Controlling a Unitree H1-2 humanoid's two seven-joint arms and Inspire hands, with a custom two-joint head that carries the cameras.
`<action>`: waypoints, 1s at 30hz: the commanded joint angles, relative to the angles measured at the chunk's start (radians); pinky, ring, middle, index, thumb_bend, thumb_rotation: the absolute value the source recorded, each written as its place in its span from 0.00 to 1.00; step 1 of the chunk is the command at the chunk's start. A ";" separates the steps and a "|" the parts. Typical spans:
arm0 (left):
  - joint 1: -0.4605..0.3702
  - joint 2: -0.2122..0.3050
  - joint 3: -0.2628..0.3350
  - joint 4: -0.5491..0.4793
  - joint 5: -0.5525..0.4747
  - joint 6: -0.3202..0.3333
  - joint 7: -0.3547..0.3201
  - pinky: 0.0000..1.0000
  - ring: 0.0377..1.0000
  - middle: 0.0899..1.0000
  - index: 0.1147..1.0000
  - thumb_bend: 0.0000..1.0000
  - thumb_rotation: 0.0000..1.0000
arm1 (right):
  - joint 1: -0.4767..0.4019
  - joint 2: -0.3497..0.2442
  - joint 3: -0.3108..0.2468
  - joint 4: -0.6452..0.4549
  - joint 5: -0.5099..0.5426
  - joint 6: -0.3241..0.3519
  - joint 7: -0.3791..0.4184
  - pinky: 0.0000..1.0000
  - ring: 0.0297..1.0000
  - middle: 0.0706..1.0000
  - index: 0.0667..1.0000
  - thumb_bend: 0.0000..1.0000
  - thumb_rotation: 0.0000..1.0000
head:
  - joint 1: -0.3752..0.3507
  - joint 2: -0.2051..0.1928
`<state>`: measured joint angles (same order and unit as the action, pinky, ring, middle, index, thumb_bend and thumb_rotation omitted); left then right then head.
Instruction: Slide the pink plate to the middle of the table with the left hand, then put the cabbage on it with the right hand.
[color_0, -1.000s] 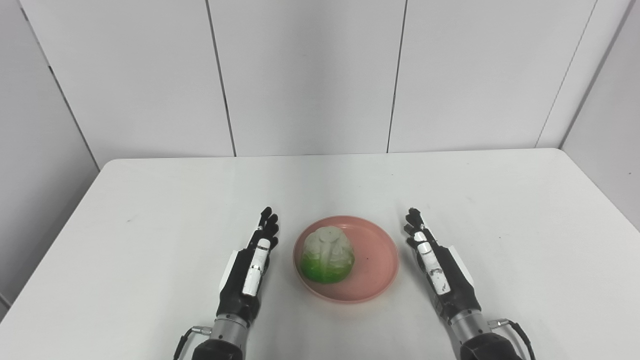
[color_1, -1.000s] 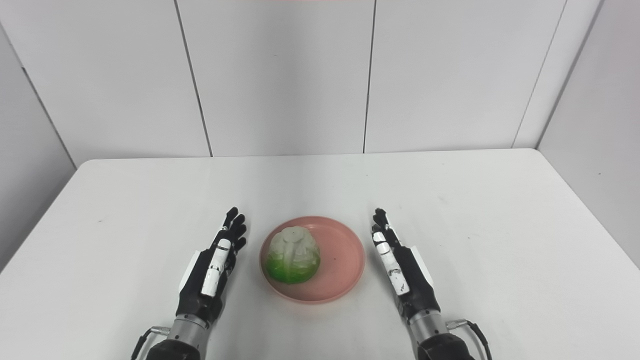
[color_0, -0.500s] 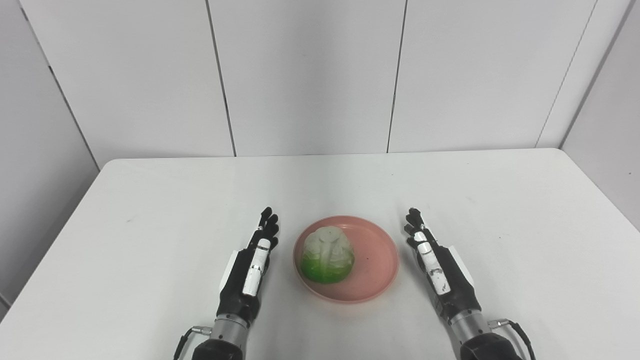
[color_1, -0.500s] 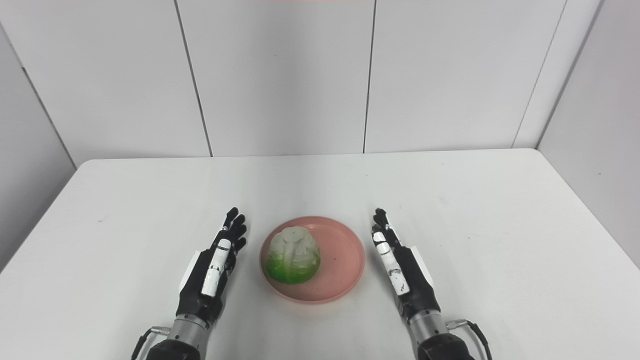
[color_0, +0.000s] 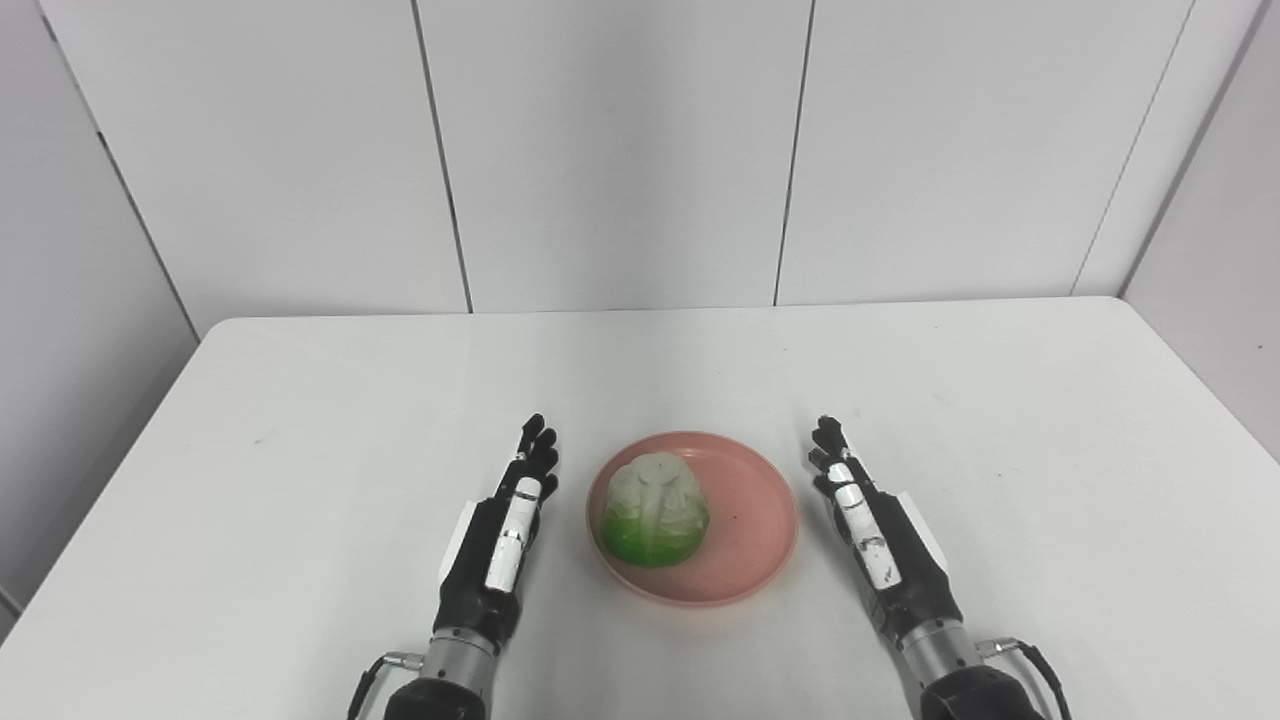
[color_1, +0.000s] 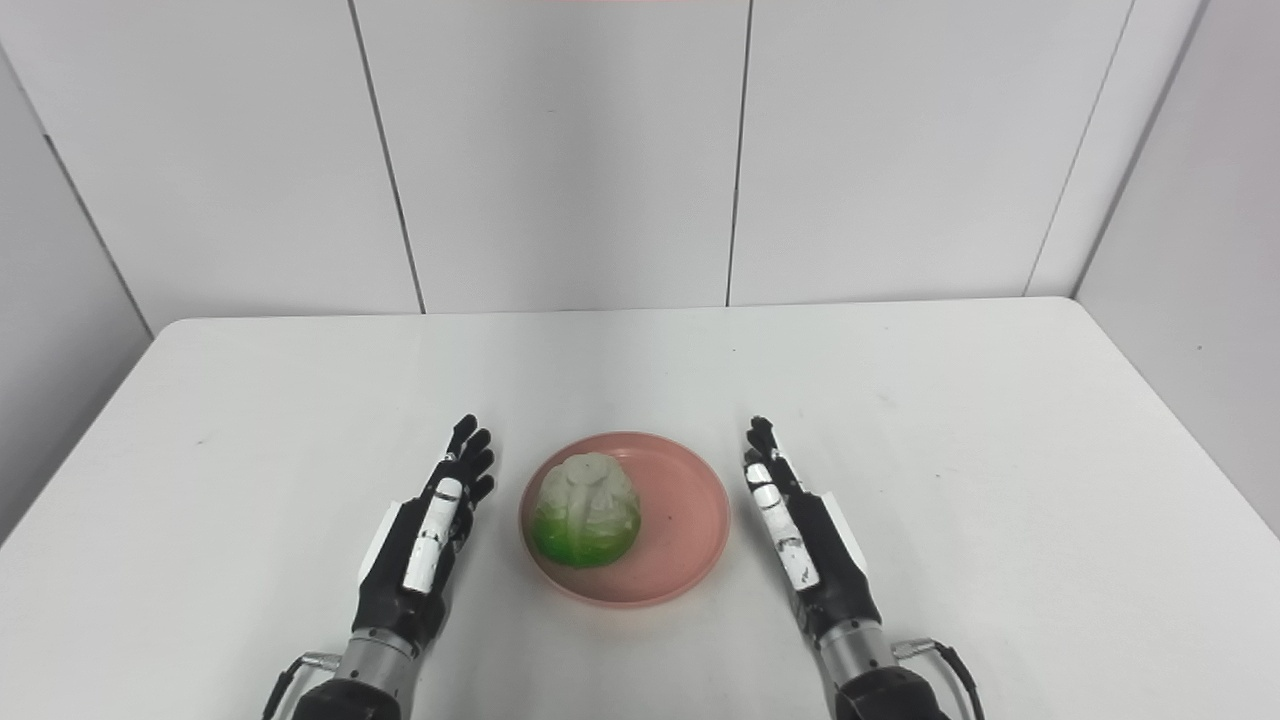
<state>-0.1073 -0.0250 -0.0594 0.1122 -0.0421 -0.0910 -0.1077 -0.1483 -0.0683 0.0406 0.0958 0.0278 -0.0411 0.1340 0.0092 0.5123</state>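
A pink plate (color_0: 745, 525) sits on the white table (color_0: 300, 420) in the lower middle of the frame, and the cabbage (color_0: 654, 509) rests on its left half (pale on top, bright green toward the bottom edge of the frame). The right half of the plate is bare apart from one tiny dark speck.

The left hand (color_0: 497, 545) lies just left of the plate, apart from its rim, with its fingers (color_0: 532, 460) stretched out straight toward the top of the frame and holding nothing. The right hand (color_0: 882, 545) mirrors it just right of the plate, also clear of the rim, fingers extended and slightly spread, empty as well. Both forearms enter from the bottom edge of the frame.

Behind the table, across the upper half of the frame, stands a wall of plain grey panels (color_0: 610, 150).
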 joint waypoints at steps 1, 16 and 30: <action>0.050 0.012 0.005 0.062 0.000 -0.003 0.001 0.99 1.00 1.00 1.00 0.35 1.00 | 0.024 0.012 0.002 0.032 0.000 0.000 -0.009 1.00 1.00 1.00 1.00 0.24 1.00 | 0.000 0.001; 0.050 0.010 0.006 0.060 -0.001 -0.004 0.004 0.99 1.00 1.00 1.00 0.35 1.00 | 0.024 0.014 0.000 0.029 0.005 0.000 -0.006 1.00 1.00 1.00 1.00 0.25 1.00 | 0.001 0.005; 0.053 0.008 0.007 0.054 -0.005 0.007 0.005 1.00 1.00 1.00 1.00 0.35 1.00 | 0.024 0.013 0.001 0.030 -0.001 -0.001 -0.009 1.00 1.00 1.00 1.00 0.25 1.00 | 0.000 0.006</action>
<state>-0.1073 -0.0250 -0.0589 0.1105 -0.0426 -0.0886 -0.1050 -0.1483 -0.0674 0.0400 0.0941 0.0229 -0.0409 0.1331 0.0077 0.5170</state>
